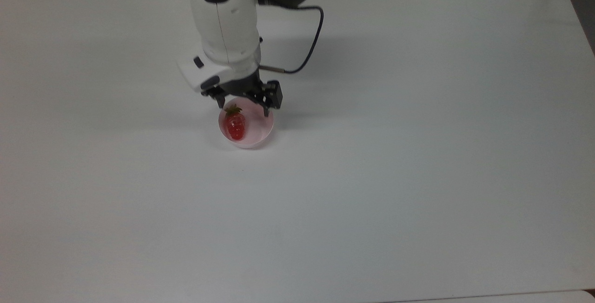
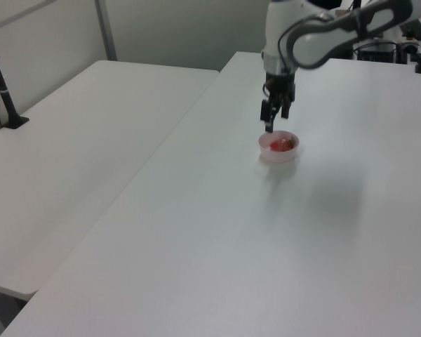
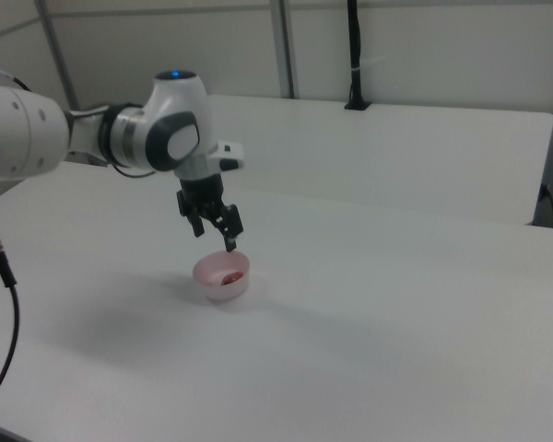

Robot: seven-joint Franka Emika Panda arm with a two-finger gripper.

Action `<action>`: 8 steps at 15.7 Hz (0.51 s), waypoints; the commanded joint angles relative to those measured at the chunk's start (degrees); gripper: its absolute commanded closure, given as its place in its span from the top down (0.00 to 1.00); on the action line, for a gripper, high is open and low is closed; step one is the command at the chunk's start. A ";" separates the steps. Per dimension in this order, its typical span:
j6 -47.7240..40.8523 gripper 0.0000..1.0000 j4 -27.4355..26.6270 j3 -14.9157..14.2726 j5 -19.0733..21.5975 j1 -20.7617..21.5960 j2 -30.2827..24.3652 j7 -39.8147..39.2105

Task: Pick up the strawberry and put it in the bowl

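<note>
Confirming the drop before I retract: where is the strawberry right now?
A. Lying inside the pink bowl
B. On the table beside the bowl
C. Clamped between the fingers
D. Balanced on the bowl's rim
A: the strawberry lies inside the bowl, with the gripper open above it.

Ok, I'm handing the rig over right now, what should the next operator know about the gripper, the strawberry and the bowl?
Gripper: open, empty, just above the bowl's far rim in the top view.
Strawberry: lying inside the bowl, free of the fingers, green cap toward the gripper.
Bowl: upright on the white table.
Done: pick and place.
Left: probably only lift the arm clear.
</note>
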 commanded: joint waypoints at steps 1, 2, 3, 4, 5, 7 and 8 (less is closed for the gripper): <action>-9.25 1.00 -0.78 -0.33 -0.62 0.04 -9.28 1.26; -11.62 1.00 -0.78 -0.33 -0.36 -0.40 -11.56 1.35; -14.16 1.00 -0.78 -0.33 -0.27 -0.49 -13.93 1.35; -16.63 1.00 -0.78 -0.42 -0.10 -0.49 -16.13 1.44; -18.22 1.00 -0.78 -0.50 0.17 -0.40 -17.89 1.70; -20.77 1.00 -0.78 -0.85 0.70 0.12 -20.54 2.40; -21.91 1.00 -0.87 -0.77 0.70 0.21 -21.33 2.40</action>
